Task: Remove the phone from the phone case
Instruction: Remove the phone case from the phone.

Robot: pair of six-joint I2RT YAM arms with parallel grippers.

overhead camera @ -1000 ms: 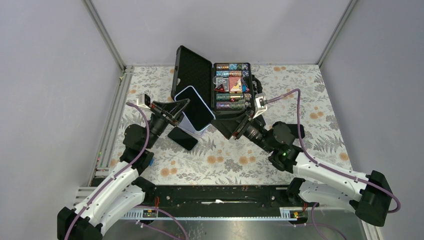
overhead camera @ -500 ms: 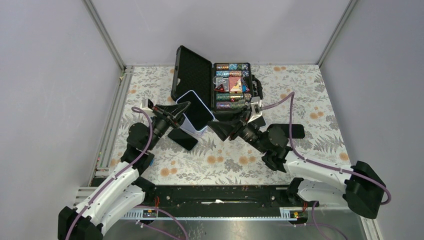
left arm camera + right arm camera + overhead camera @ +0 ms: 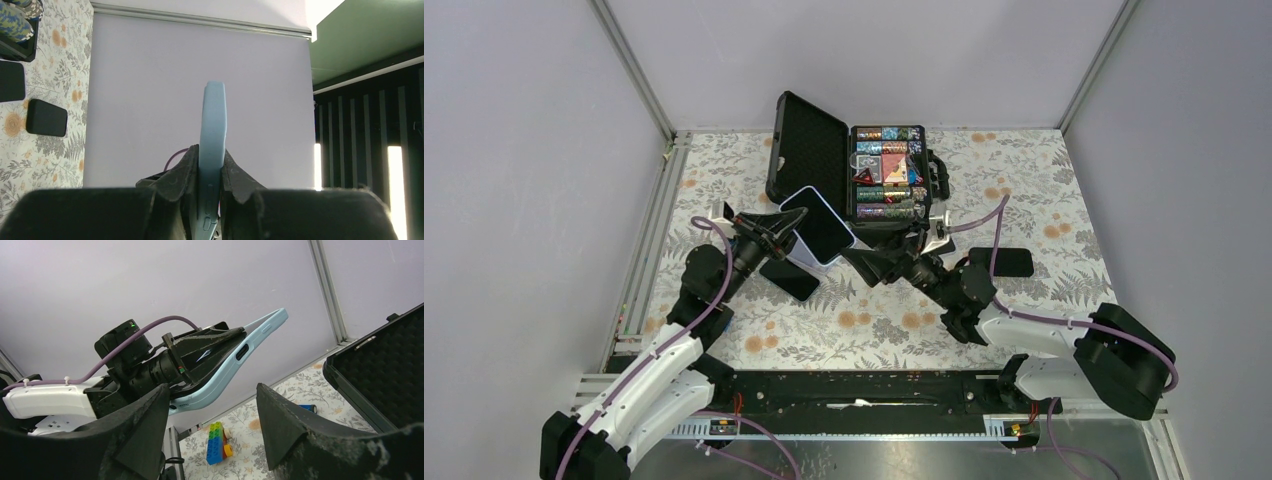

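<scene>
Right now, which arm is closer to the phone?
Left. The left arm has its jaws shut on the phone; the right arm is just off to its right, jaws open, not touching.

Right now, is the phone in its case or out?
In: the phone shows its dark screen inside the pale blue case rim; the left hand clamps it.

- A table [image 3: 1074,200] with a floral cover carries everything.
- A black carrying case [image 3: 809,150] lies open at the middle of the far edge, its lid raised on the left.
- Rows of coloured poker chips [image 3: 884,133] fill its right half.
- A dark flat slab [image 3: 790,279] lies left of centre.
- A black rounded block [image 3: 1014,262] lies toward the right edge.
- Stacked coloured toy bricks [image 3: 216,442] lie on the cover beside a metal rail.
</scene>
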